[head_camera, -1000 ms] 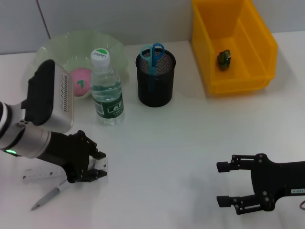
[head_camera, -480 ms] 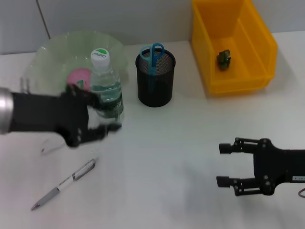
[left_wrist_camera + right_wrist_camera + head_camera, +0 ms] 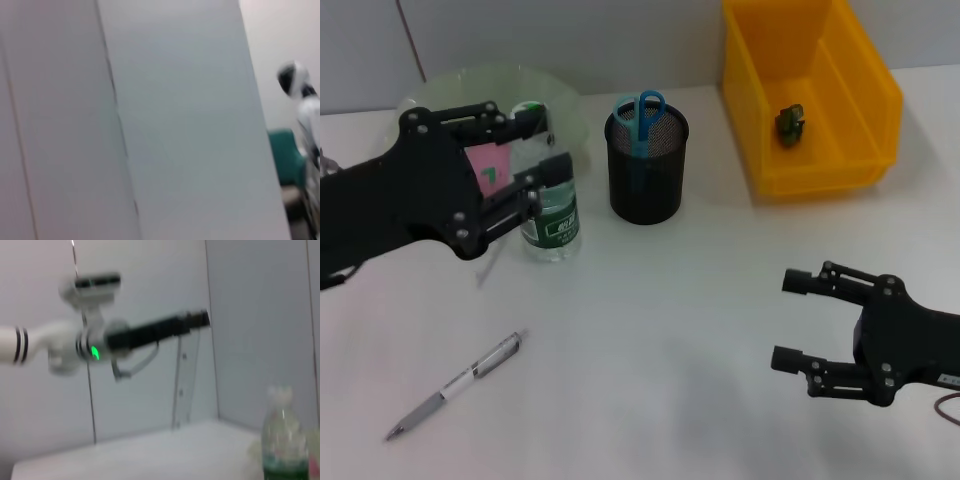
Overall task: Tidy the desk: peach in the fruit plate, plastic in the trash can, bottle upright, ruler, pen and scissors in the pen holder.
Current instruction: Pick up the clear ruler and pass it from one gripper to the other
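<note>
My left gripper (image 3: 542,147) is raised over the table's left side, in front of the bottle, and is shut on the clear ruler (image 3: 487,262), which hangs down from it. The right wrist view shows that gripper (image 3: 199,319) with the ruler (image 3: 182,380) dangling below it. The grey pen (image 3: 455,386) lies on the table at the front left. The bottle (image 3: 552,220) stands upright, partly hidden by my left gripper. The pink peach (image 3: 492,168) is in the green fruit plate (image 3: 565,100). Blue scissors (image 3: 640,112) stand in the black mesh pen holder (image 3: 647,180). My right gripper (image 3: 785,320) is open and empty at the front right.
The yellow bin (image 3: 820,165) stands at the back right with a green plastic scrap (image 3: 790,122) inside. The bottle also shows in the right wrist view (image 3: 280,445). The left wrist view shows a wall, with a white robot and a teal chair beyond it.
My left gripper has lifted the ruler off the table and swung up and right, in front of the plate and bottle. The pen now lies uncovered. My right gripper has shifted slightly.
</note>
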You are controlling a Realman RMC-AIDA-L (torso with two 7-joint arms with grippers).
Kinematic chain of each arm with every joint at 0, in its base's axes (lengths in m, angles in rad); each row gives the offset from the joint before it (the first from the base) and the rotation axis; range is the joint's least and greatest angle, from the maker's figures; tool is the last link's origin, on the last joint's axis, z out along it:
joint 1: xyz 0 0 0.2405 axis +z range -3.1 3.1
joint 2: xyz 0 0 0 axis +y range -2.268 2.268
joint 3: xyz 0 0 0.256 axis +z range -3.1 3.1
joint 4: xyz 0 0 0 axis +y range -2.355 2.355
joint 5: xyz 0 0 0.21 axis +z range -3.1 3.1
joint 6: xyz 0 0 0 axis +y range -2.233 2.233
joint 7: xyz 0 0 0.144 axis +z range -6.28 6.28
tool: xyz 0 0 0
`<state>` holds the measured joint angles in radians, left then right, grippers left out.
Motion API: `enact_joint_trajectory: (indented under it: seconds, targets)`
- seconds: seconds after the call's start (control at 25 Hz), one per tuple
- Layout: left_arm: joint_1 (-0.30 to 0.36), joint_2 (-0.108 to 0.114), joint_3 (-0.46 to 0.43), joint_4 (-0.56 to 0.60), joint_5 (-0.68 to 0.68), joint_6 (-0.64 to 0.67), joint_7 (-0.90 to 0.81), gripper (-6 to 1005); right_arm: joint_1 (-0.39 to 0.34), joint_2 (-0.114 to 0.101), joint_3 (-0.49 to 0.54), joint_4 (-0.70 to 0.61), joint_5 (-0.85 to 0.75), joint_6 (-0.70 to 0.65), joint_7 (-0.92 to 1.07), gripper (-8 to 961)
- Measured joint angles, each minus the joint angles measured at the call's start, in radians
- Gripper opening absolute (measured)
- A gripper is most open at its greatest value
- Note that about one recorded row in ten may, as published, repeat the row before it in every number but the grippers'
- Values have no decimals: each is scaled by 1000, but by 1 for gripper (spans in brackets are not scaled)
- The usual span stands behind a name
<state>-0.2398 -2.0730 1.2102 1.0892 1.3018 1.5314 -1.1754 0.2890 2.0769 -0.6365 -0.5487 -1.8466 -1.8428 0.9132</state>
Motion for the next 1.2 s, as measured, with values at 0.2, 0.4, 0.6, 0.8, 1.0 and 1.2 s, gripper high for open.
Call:
enact_joint_trajectory:
  seconds: [0.2,0.4,0.6,0.8,1.0,1.2]
  targets:
    - [-5,-2,109,-205,-231,-48,217,386,1,5,-1,142,80,-5,-189,809]
    - [-25,-4,217,-337,-387,-130,362,386,42,8,6,358,153,20,-414,809]
    - [-43,-5,326,-436,-577,-165,483,386,95,10,13,545,256,79,-579,809]
    - [-92,-6,468,-530,-769,-180,581,387,162,16,35,666,292,155,-672,809]
    - [-99,-7,605,-532,-903,-179,655,387,213,17,61,780,292,211,-780,810]
    - [-93,-7,630,-531,-927,-173,668,387,225,17,147,865,285,233,-847,810]
